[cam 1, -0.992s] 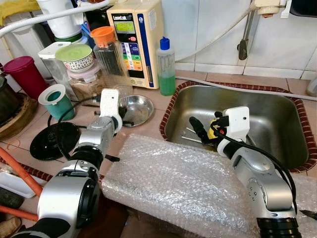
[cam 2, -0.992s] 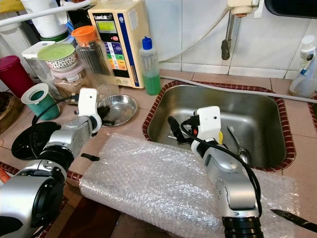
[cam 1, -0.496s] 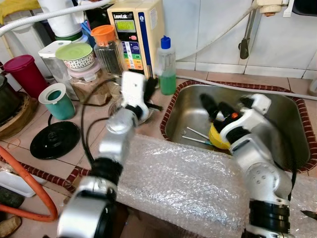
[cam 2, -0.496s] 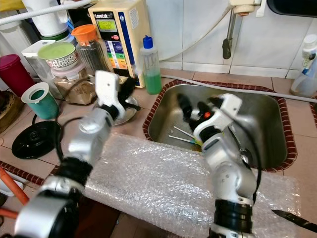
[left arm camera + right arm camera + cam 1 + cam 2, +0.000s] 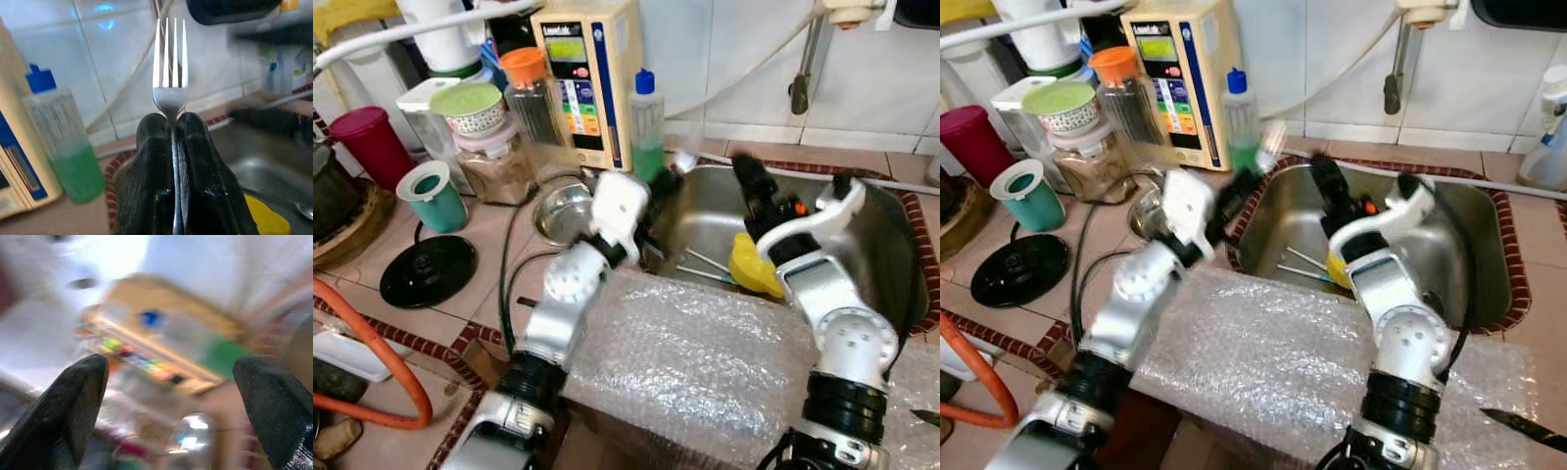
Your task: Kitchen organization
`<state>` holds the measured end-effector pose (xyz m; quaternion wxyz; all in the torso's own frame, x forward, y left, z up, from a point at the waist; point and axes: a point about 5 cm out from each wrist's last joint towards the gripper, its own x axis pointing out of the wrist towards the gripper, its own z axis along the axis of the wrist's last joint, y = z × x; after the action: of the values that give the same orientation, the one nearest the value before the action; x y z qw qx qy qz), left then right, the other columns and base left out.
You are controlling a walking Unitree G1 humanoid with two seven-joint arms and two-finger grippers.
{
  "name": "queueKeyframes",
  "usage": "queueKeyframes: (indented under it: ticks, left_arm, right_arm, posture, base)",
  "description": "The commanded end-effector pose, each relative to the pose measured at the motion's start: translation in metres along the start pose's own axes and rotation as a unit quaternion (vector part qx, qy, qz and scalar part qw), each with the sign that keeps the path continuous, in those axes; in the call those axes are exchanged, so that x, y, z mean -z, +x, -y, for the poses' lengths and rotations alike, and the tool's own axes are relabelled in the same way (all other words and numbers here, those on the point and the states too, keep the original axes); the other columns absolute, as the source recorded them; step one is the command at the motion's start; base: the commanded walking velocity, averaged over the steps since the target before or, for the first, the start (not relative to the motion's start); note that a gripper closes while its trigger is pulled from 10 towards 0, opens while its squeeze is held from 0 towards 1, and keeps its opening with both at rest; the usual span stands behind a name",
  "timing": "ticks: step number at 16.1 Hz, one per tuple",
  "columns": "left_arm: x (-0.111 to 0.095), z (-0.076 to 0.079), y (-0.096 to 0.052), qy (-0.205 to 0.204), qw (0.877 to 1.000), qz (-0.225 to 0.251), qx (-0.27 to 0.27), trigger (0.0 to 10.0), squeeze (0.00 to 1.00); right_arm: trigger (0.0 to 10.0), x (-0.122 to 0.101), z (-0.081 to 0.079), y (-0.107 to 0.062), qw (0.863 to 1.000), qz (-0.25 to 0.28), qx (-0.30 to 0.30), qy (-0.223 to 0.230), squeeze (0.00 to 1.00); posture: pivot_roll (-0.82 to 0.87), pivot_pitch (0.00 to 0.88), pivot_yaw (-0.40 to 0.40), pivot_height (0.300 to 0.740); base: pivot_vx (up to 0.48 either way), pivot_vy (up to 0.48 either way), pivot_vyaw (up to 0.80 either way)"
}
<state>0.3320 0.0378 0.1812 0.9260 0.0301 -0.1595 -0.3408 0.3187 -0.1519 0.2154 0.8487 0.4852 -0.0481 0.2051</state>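
Fork [image 5: 169,73] tines stick straight up out of the left gripper [image 5: 173,127], whose two black fingers are pressed together on the handle just under the head. That gripper hangs over the near left corner of the sink [image 5: 886,284], beside the green soap bottle [image 5: 647,122]. The right gripper [image 5: 171,382] is raised over the basin with its fingers spread wide and nothing between them; its wrist picture is blurred. Down in the sink lie a yellow sponge [image 5: 751,266] and a couple of thin utensils [image 5: 703,269], with a spoon [image 5: 1440,304] further right. Bubble wrap [image 5: 695,367] covers the counter in front. Left of the sink sit a steel bowl [image 5: 560,201], a teal cup [image 5: 433,194], a black lid [image 5: 429,269], jars [image 5: 494,157] and a beige water machine [image 5: 582,69].
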Motion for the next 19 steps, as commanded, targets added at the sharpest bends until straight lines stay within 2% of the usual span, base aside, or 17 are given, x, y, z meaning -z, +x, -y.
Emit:
queueKeyframes:
  ticks: [1,2,4,7,9,10,11,12,14,19]
  left_arm:
    - [-0.007,-0.001,0.000,0.018,1.000,0.012,0.007,0.0,0.00]
    - [-0.011,0.001,0.001,0.026,0.999,0.019,0.014,0.0,0.00]
    - [-0.012,0.002,0.001,0.026,0.999,0.022,0.021,0.0,0.00]
    - [-0.017,0.013,0.002,0.010,0.998,0.031,0.052,0.0,0.00]
    - [-0.019,0.020,0.001,0.006,0.996,0.031,0.080,0.0,0.00]
    - [-0.018,0.021,0.000,0.009,0.996,0.030,0.089,0.0,0.00]
    - [-0.019,0.020,-0.001,0.007,0.996,0.031,0.088,0.0,0.00]
    - [-0.020,0.021,-0.002,0.006,0.996,0.032,0.089,0.0,0.00]
    - [-0.021,0.020,-0.004,0.005,0.995,0.031,0.091,0.0,0.00]
    - [-0.020,0.017,-0.005,0.011,0.996,0.027,0.084,0.0,0.00]
  right_arm:
    - [10.0,0.004,-0.011,-0.002,0.999,-0.015,-0.038,0.007,0.00]
    - [10.0,0.006,-0.019,-0.006,0.997,-0.030,-0.072,0.012,0.00]
    - [10.0,0.006,-0.024,-0.007,0.995,-0.038,-0.090,0.013,0.00]
    - [10.0,0.010,-0.022,-0.006,0.995,-0.052,-0.081,-0.015,0.00]
    - [10.0,0.011,-0.016,-0.002,0.994,-0.064,-0.060,-0.063,0.00]
    - [10.0,0.012,-0.013,0.003,0.990,-0.070,-0.054,-0.111,0.00]
    - [6.9,0.009,-0.010,0.009,0.987,-0.055,-0.034,-0.149,0.00]
    - [0.0,0.006,-0.010,0.012,0.987,-0.044,-0.034,-0.154,0.00]
    - [0.0,-0.004,-0.010,0.018,0.988,-0.009,-0.024,-0.155,0.00]
    - [0.0,0.000,-0.004,0.013,0.985,-0.005,-0.004,-0.173,0.00]
  posture:
    - [0.01,0.000,0.119,0.740]
    - [0.00,0.000,0.121,0.740]
    - [0.00,0.000,0.122,0.740]
    - [0.00,0.000,0.125,0.740]
    - [0.01,0.000,0.124,0.740]
    - [0.01,0.000,0.127,0.740]
    - [0.01,0.000,0.131,0.740]
    - [0.01,0.000,0.131,0.740]
    - [0.02,0.000,0.135,0.740]
    - [0.01,0.000,0.141,0.740]
  base:
    - [0.000,0.000,0.00]
    - [0.000,0.000,0.00]
    - [0.000,0.000,0.00]
    - [0.000,0.000,0.00]
    - [0.000,0.000,0.00]
    - [0.000,0.000,0.00]
    - [0.000,0.000,0.00]
    - [0.000,0.000,0.00]
    - [0.000,0.000,0.00]
    - [0.000,0.000,0.00]
